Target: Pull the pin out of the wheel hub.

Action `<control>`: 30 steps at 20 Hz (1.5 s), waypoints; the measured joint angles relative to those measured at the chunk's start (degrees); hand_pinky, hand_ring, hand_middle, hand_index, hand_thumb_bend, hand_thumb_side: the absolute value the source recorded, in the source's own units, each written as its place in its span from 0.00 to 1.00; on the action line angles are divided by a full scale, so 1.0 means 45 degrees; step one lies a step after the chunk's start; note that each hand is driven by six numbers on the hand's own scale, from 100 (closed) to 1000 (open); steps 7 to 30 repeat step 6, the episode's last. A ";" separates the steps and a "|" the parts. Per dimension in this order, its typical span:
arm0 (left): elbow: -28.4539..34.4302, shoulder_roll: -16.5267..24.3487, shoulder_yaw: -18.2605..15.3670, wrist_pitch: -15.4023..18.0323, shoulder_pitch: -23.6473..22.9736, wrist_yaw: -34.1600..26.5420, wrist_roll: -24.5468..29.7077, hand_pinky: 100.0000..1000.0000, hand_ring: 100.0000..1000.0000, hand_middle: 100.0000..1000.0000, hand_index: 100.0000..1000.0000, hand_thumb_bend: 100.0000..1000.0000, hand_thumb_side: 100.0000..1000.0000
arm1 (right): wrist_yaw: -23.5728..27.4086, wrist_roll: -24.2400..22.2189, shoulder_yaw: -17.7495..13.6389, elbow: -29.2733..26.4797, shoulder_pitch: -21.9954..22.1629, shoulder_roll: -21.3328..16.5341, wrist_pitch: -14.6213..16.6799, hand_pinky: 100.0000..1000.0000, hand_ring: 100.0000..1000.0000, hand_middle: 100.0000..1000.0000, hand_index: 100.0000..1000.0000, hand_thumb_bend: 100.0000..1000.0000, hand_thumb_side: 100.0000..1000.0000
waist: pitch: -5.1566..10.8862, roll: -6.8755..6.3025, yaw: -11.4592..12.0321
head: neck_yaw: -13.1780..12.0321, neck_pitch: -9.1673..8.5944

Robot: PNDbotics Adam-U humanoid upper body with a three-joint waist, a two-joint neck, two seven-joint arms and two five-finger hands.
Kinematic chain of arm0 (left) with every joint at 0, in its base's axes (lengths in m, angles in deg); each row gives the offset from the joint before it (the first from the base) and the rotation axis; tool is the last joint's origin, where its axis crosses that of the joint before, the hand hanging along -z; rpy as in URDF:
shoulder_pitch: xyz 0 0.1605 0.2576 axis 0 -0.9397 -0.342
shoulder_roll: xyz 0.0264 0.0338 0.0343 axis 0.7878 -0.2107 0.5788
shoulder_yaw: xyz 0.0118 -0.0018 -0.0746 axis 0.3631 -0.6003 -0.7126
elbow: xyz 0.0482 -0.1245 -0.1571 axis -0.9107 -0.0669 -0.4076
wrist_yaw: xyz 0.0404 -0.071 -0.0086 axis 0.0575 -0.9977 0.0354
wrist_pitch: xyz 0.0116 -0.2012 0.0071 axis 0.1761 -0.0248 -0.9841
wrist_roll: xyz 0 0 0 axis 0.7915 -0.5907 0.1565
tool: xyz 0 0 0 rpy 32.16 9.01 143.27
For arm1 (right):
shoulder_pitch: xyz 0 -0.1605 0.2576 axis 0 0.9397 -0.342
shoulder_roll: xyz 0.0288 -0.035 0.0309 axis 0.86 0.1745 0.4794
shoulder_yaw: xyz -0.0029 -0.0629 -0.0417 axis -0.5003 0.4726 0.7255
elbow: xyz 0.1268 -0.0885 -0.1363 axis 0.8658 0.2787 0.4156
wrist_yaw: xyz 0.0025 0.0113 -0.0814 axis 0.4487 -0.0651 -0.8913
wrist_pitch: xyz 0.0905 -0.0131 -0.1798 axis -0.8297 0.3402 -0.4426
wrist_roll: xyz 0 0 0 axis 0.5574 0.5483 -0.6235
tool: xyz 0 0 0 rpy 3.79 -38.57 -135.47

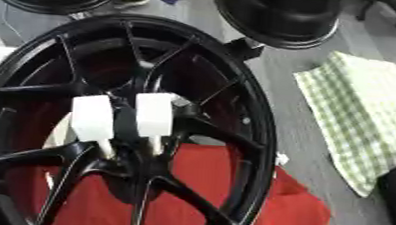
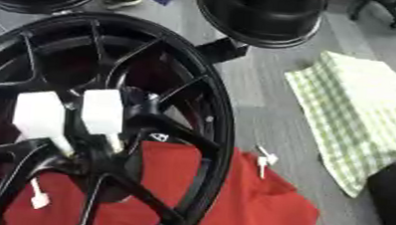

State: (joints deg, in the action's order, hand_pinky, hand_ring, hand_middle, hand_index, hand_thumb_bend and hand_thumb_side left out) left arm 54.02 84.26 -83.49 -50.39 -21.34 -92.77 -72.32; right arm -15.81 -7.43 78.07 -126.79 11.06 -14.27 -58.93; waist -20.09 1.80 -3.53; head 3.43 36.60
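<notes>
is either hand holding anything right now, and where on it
Nothing is seen held: neither hand is in view. Two white pins stand in the wheel hub untouched.

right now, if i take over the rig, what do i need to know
Hands: neither shows in either view.
Black wheel lies on a red cloth; two white blocks with thin stems, seemingly the pins, sit in its hub.
Small white pieces lie on the cloth.
Done: no pull that I can confirm.
Left: grasp and pull the pin.
</notes>
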 measured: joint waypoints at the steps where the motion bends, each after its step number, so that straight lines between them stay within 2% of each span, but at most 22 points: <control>1: 0.0435 -0.0009 0.0159 0.0300 0.0169 -0.0304 -0.0550 0.64 0.60 0.63 0.65 0.10 0.64 | -0.0001 0.0011 -0.0001 -0.0018 -0.0015 0.0000 0.0012 0.79 0.66 0.57 0.65 0.00 0.60 | 0.0004 -0.0008 0.0000 | -0.0021 0.0001; 3: 0.0979 -0.0142 0.0503 0.0890 0.0537 -0.0656 -0.1274 0.64 0.61 0.63 0.65 0.11 0.63 | -0.0003 0.0039 -0.0001 -0.0068 -0.0029 0.0000 0.0043 0.79 0.66 0.57 0.65 0.00 0.59 | 0.0021 -0.0045 -0.0004 | -0.0069 0.0004; 6: 0.1293 -0.0448 0.0943 0.1661 0.1047 -0.0875 -0.1667 0.65 0.61 0.63 0.66 0.11 0.62 | -0.0014 0.0063 -0.0001 -0.0101 -0.0121 0.0001 0.0077 0.79 0.66 0.57 0.65 0.00 0.58 | 0.0044 -0.0054 -0.0036 | -0.0126 0.0011; 30: 0.1293 -0.0448 0.0943 0.1661 0.1047 -0.0875 -0.1667 0.65 0.61 0.63 0.66 0.11 0.62 | -0.0014 0.0063 -0.0001 -0.0101 -0.0121 0.0001 0.0077 0.79 0.66 0.57 0.65 0.00 0.58 | 0.0044 -0.0054 -0.0036 | -0.0126 0.0011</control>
